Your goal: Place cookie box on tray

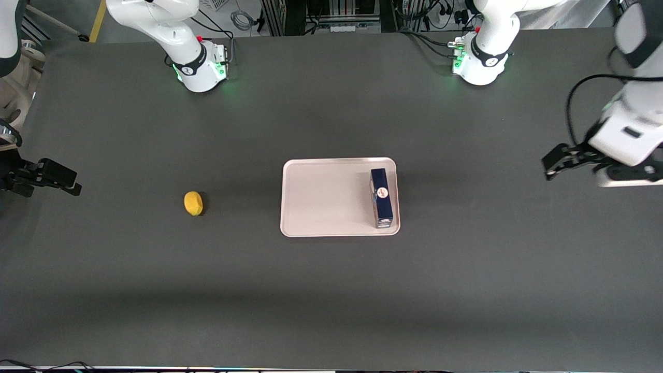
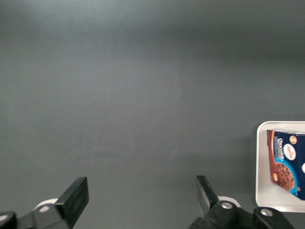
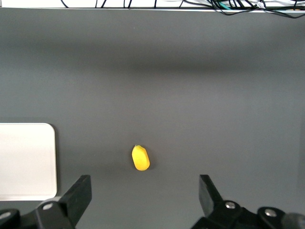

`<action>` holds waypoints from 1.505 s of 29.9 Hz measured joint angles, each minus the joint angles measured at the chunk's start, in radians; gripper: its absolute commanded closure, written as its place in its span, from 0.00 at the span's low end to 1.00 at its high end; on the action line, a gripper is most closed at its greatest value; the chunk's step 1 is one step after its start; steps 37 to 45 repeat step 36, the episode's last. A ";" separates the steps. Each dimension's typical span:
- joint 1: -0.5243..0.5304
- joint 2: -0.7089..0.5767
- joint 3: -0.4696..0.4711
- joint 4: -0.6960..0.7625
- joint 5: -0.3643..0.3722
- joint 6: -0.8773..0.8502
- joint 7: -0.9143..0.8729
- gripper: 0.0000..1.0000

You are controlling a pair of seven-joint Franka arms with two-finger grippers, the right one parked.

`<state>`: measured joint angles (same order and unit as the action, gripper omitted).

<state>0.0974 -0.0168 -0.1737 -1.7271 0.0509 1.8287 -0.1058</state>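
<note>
The dark navy cookie box (image 1: 382,198) stands on the pale pink-white tray (image 1: 321,202), along the tray's edge nearest the working arm; its round white logo faces up. In the left wrist view the box (image 2: 287,163) shows its cookie picture inside the tray's rim (image 2: 260,162). My gripper (image 1: 550,167) hovers above the bare table toward the working arm's end, well apart from the tray. It is open, with nothing between its fingers (image 2: 76,196).
A small yellow lump (image 1: 193,203) lies on the dark table toward the parked arm's end, also seen as a yellow lump (image 3: 140,158) in the right wrist view. Both arm bases (image 1: 479,61) stand farthest from the front camera.
</note>
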 measured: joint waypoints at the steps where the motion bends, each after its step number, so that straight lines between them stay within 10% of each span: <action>1: 0.006 -0.007 0.012 0.000 -0.008 -0.010 0.019 0.00; 45: 0.025 -0.093 0.055 -0.006 -0.044 -0.191 0.076 0.00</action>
